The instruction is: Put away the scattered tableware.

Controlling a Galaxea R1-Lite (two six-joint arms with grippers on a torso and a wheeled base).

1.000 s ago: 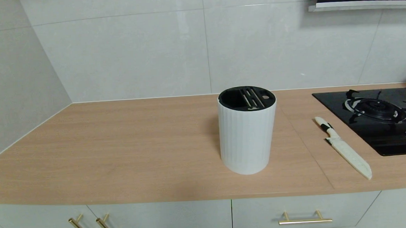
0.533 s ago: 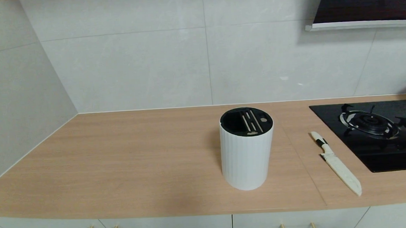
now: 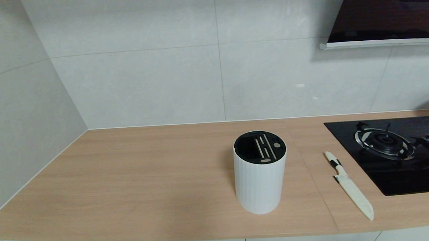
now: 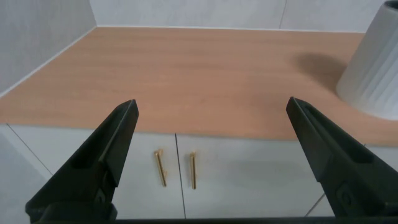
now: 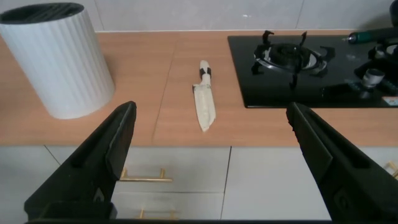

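Note:
A white ribbed cylindrical holder [image 3: 260, 172] with a black slotted top stands on the wooden counter [image 3: 147, 175]; it appears too in the left wrist view [image 4: 373, 68] and the right wrist view [image 5: 59, 59]. A white knife [image 3: 348, 185] with a black band on its handle lies flat on the counter between the holder and the stove, seen also from the right wrist [image 5: 204, 96]. My left gripper [image 4: 211, 155] is open in front of the counter edge, off the holder's left. My right gripper [image 5: 211, 155] is open in front of the counter edge, facing the knife.
A black gas stove [image 3: 392, 151] with a burner grate fills the counter's right end, under a dark range hood [image 3: 388, 12]. Tiled walls close the back and left. Cabinet doors with gold handles [image 4: 176, 168] sit below the counter. The counter left of the holder is bare wood.
The head camera has tilted up, so the counter, holder and knife sit lower in the picture and more of the hood shows. Nothing on the counter has moved.

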